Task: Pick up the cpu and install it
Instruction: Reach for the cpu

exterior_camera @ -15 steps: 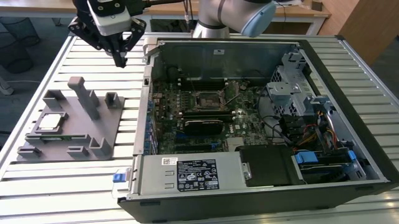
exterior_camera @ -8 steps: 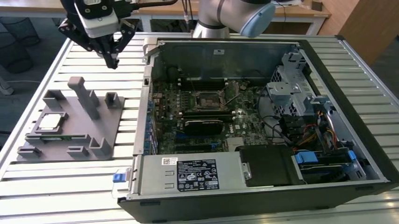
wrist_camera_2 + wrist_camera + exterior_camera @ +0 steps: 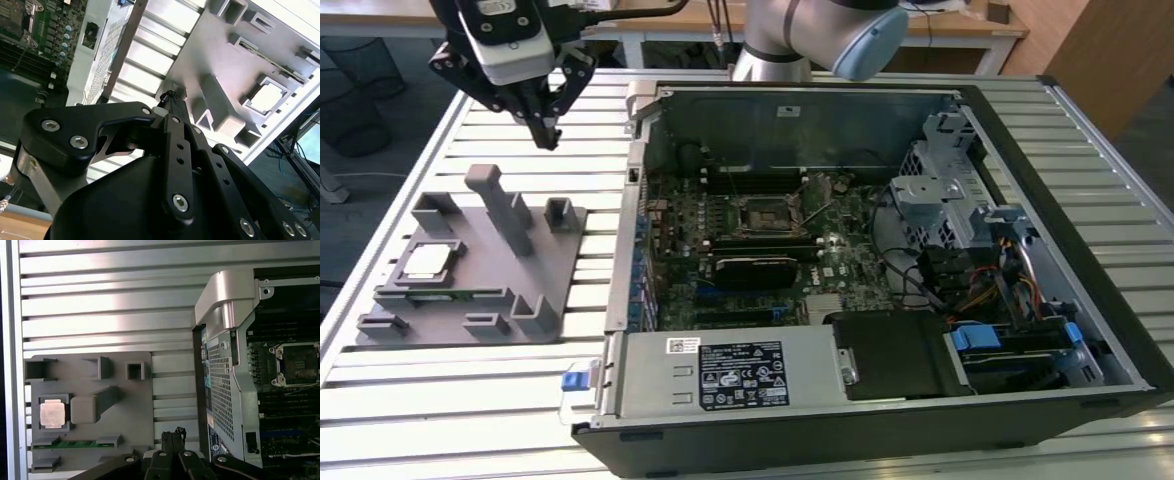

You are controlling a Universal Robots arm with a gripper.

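The black, link-armed gripper [image 3: 550,138] at the end of the grey robot arm [image 3: 834,30] hangs in the air with its slim fingertips [image 3: 172,433] pressed together on nothing. It points down at the slatted silver aluminium table [image 3: 494,400].

In the first wrist view the tips appear over the strip of table between a grey plastic fixture [image 3: 135,410] and an open black computer case [image 3: 881,430] lying on its side.

The cpu [image 3: 427,262], a small flat square chip with a pale shiny metal top, lies face up in a square pocket of the fixture. No part of the gripper touches it.

In the exterior view the cpu lies well apart from the gripper, lower in the scene and toward the exterior view's left, on the far side of the fixture's upright posts from the case. The chip is square, so it has no long axis. Its edges run parallel to the pocket walls.

The dark square socket [image 3: 765,212] sits on the green motherboard [image 3: 854,250] inside the case, toward the exterior view's right of the gripper.

Whether the socket's frame stands open is hard to make out. The chip's underside is hidden, and the gripper's body is cut off in both wrist views.
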